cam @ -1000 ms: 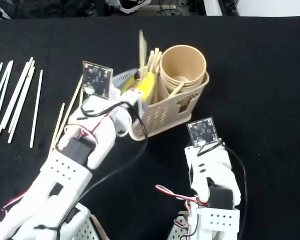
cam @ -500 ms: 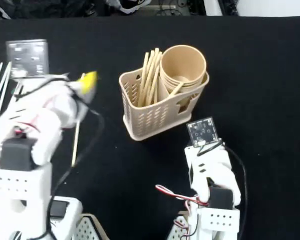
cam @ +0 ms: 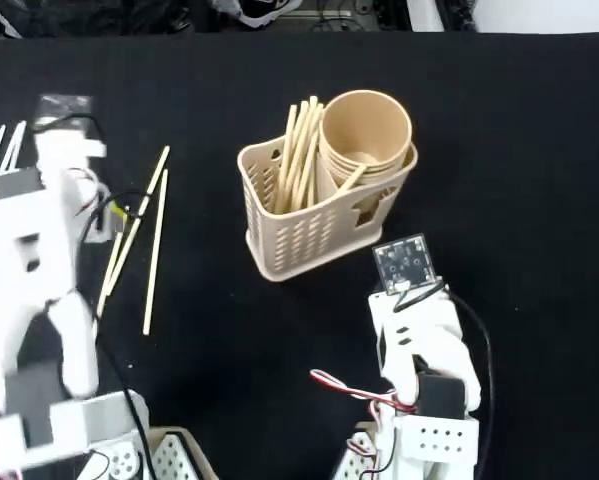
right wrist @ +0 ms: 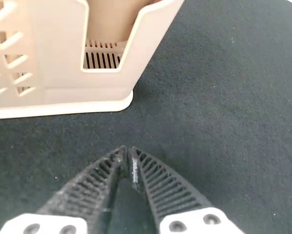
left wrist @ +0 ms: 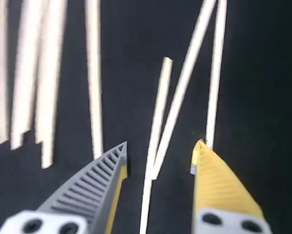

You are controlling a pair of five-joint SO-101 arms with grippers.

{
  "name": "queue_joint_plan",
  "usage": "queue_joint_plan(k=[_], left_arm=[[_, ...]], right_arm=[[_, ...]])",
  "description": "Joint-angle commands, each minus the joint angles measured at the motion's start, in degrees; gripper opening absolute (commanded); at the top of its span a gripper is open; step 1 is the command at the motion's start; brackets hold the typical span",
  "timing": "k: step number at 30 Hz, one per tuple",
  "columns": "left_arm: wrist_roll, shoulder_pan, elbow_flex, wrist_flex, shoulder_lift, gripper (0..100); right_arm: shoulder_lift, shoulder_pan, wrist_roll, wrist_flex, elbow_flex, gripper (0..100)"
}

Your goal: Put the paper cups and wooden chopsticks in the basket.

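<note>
Chopsticks (cam: 156, 240) lie on black table (cam: 519, 150) near basket (cam: 299, 235).

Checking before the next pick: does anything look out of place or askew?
Yes: loose chopsticks lie on the table left of the basket, two crossing beneath the open left gripper. Nothing looks spilled or damaged.

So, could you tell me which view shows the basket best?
The high view: the whole basket is seen from above, with cups and chopsticks standing in it. The right wrist view gives its lower wall and base close up; the left wrist view faces loose chopsticks on the table.
</note>
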Motion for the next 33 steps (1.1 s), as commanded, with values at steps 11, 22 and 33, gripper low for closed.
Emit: queue_joint_plan(k=[11, 22, 33], left_arm=[[0.4, 3.6, -23.2, 0.1, 35.6, 20], [-6.2, 7.9, -27.5, 12.9, 37.5, 3], [-1.0, 15.1, -26.9, 22.2, 14.1, 3]], right_arm=[[-3.6, -0.1, 0.4, 0.4, -0.5, 1.3], [-3.6, -0.1, 0.4, 0.4, -0.5, 1.3], [-3.7, 1.2, 0.4, 0.1, -0.5, 1.3]])
